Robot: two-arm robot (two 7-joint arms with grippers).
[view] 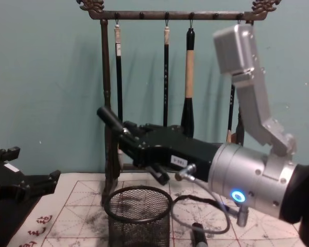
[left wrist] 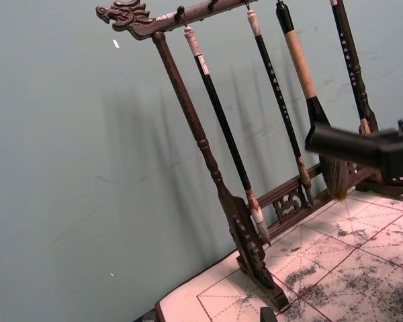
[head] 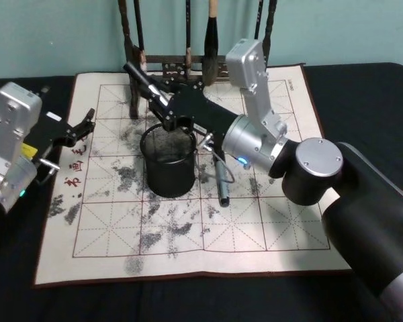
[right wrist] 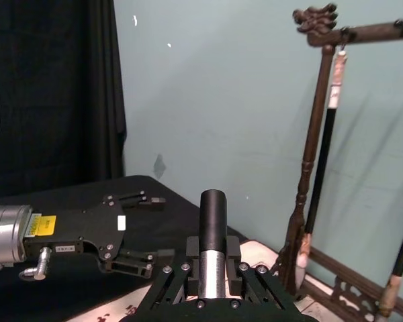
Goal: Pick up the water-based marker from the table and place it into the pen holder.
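My right gripper (head: 164, 113) is shut on the water-based marker (head: 144, 83), a silver barrel with a black cap, and holds it tilted above the back rim of the pen holder (head: 168, 176). The pen holder is a black wire-mesh cup standing on the calligraphy mat, seen from the side in the chest view (view: 139, 218). In the right wrist view the marker (right wrist: 213, 231) sticks out between the jaws of the gripper (right wrist: 213, 272). Its black tip (left wrist: 342, 144) reaches into the left wrist view. My left gripper (head: 82, 125) hangs open over the mat's left edge.
A second dark pen (head: 221, 180) lies on the mat just right of the holder. The tall wooden brush rack (view: 108, 103) with hanging brushes stands behind it. The ink-stained grid mat (head: 255, 221) covers the black table.
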